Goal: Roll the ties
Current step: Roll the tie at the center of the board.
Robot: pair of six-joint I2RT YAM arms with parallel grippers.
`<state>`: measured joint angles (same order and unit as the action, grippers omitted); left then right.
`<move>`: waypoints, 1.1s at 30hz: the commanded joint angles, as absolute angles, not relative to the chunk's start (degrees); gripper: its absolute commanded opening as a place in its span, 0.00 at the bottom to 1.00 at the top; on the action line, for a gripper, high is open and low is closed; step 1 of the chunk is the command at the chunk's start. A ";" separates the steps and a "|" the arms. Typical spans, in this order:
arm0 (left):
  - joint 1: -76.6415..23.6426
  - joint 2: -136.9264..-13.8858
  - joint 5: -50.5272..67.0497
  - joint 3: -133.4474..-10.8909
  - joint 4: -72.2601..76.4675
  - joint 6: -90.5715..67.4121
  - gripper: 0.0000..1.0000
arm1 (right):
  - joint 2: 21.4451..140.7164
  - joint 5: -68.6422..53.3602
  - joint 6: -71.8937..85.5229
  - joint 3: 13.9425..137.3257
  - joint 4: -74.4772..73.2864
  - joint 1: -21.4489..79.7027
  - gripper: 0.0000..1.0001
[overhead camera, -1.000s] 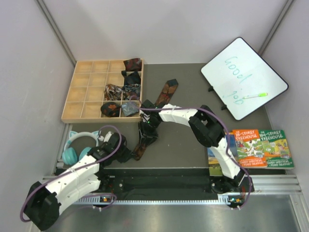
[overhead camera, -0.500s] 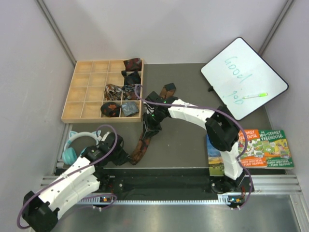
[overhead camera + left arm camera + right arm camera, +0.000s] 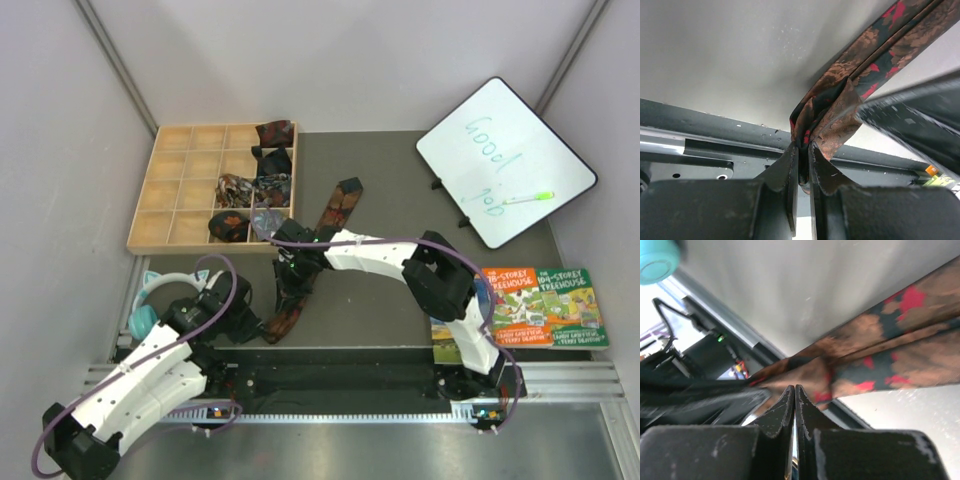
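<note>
Right, status on the roll:

1. The long tie [image 3: 338, 203] lies flat on the table [image 3: 390, 300], out of the tray [image 3: 185, 165]. Its long axis runs diagonally: wide end far and right, near the tray's corner, narrow end near and left, by the table's front edge.
2. The rolled ties [image 3: 275, 133] sit in the tray's right-hand compartments, well apart from the work.
3. The left gripper [image 3: 262, 325] is at the narrow end. In its wrist view the fingers [image 3: 790, 165] are pinched on a folded bunch of the fabric, and the strip runs up and away from the tips.
4. The right gripper [image 3: 293, 290] is over the tie's near end, just up the strip from the left one. Its fingers [image 3: 782, 405] are pressed together with no gap showing.
5. The fabric puckers right at the right tips. The view is too close and blurred to tell whether any cloth is caught between them or they are only resting against it.
6. Key relation: both tools are on the same axis. The left arm is nearer the narrow end and the free length heads away to the far right, so the roll has to travel that way.
7. Pose: the left arm is low and reaches right along the front edge. The right arm is stretched far left across the table, with its wrist turned down onto the strip.
8. Risk, as I judge it: the two grippers are close together, so there is little room to turn the roll.
</note>
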<state>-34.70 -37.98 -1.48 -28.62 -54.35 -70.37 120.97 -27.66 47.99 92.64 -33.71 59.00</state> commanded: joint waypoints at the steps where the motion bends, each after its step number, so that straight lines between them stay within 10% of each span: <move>1: -34.72 -37.35 -3.78 -31.82 -57.13 -69.43 0.00 | 121.90 -26.72 49.66 92.73 -31.03 59.68 0.00; 33: -34.63 -45.79 -8.96 -38.85 -54.23 -65.92 0.00 | 127.79 -29.88 52.74 98.08 -29.00 63.55 0.00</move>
